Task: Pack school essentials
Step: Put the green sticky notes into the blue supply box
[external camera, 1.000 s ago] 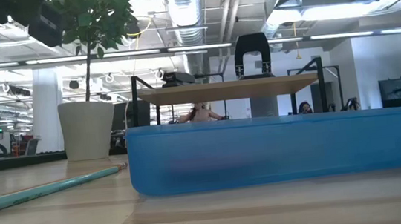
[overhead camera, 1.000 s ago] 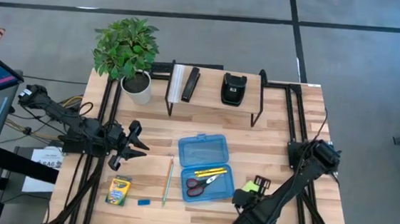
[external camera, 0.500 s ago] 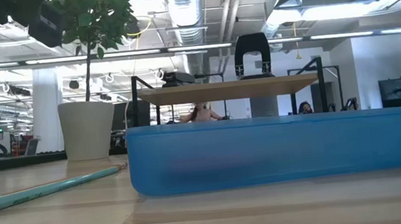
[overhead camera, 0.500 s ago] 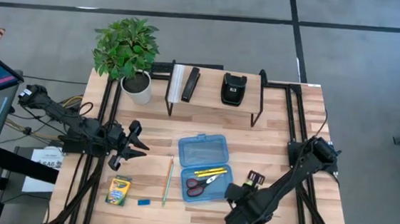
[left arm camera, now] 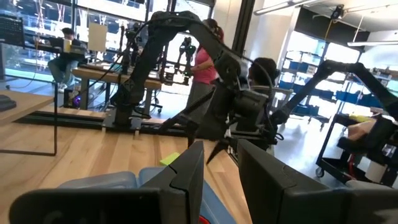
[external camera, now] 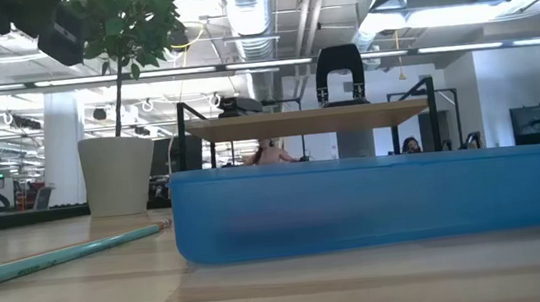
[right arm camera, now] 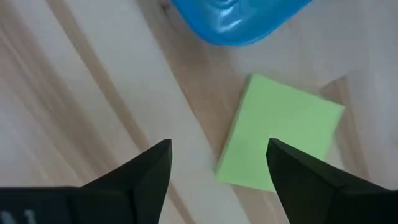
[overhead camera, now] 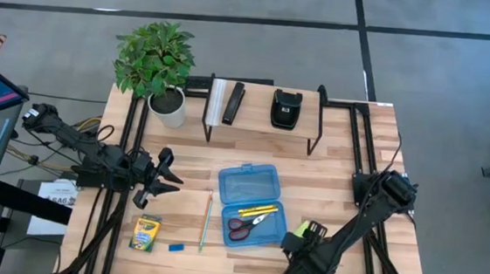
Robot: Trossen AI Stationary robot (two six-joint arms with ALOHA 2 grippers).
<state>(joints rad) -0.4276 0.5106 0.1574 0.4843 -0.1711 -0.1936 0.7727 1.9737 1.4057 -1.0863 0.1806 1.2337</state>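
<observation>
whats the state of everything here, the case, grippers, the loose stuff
blue case: open, lid flat on the table
scissors: lying inside the case, blades closed
sticky-note pad: flat on the table beside the case, not gripped
right gripper: open, fingers above the pad
left gripper: nearly closed, waiting at the table's left
crayon box: lying flat, outside the case
green pencil: on the table, unpacked

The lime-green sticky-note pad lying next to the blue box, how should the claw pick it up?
From straight above, pinching two opposite side edges. The flat, square lime-green sticky-note pad lies on the bare wooden table beside the blue translucent plastic case, so only its thin edges offer grip. The right claw is open above it, one finger over the pad itself.
</observation>
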